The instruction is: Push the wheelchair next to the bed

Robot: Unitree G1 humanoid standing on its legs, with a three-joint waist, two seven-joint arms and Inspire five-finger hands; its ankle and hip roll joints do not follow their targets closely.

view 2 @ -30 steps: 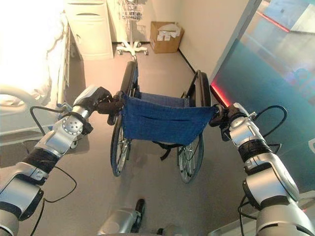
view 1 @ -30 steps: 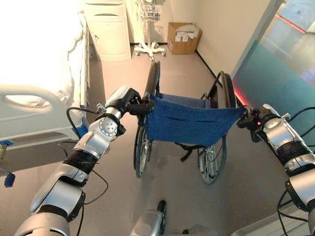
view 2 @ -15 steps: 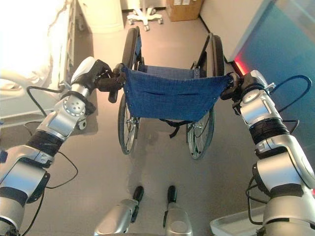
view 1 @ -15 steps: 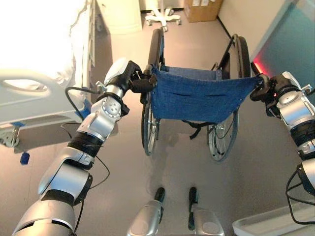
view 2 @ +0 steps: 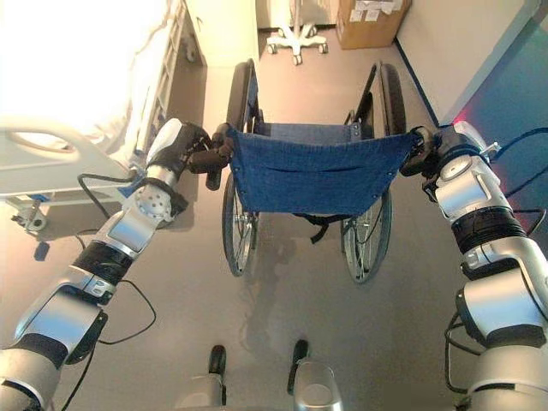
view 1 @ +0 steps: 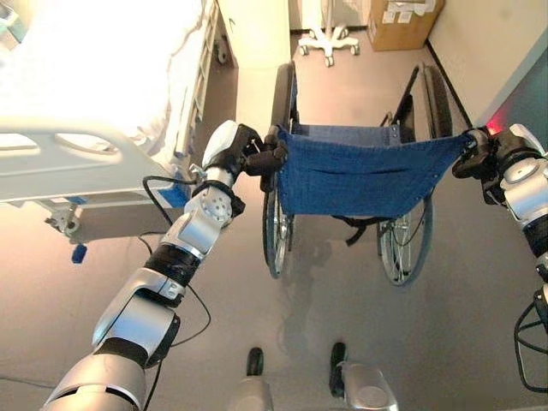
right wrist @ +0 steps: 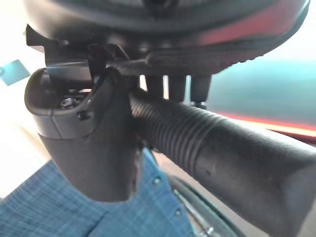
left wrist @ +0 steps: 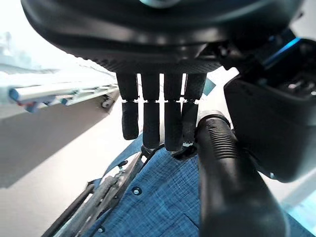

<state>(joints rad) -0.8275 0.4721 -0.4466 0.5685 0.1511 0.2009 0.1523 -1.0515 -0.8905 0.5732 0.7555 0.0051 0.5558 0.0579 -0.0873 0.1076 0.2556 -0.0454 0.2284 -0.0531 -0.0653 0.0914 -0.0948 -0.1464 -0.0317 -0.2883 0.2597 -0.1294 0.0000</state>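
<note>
The bed (view 1: 94, 94) occupies the left side of the room, its white side rail (view 1: 77, 158) facing the open floor. This is the target side, so the load must finish parallel to that rail.

The wheelchair (view 1: 355, 175) stands on the floor to the right of the bed, near it but apart, with its back toward the robot and its large wheels (view 1: 278, 214) pointing up the room. Its blue fabric backrest (view 2: 312, 171) is stretched flat between the two push handles, which places both handles at arm reach for a two-handed push.

A cabinet (view 1: 257, 30), a wheeled stand base (view 1: 330, 38) and a cardboard box (view 1: 402, 13) sit ahead at the far wall; these limit forward travel.

The left hand (view 1: 244, 154) is at the left push handle (left wrist: 232, 182). In the left wrist view its fingers (left wrist: 158, 118) hang almost straight beside the ribbed grip, with the thumb on the other side, so whether the grip is enclosed cannot be told.

The right hand (view 2: 441, 150) has its fingers (right wrist: 175, 86) and thumb curled round the right push handle (right wrist: 217, 153), clamping it. Holding both handles allows steering by pushing unevenly.
</note>
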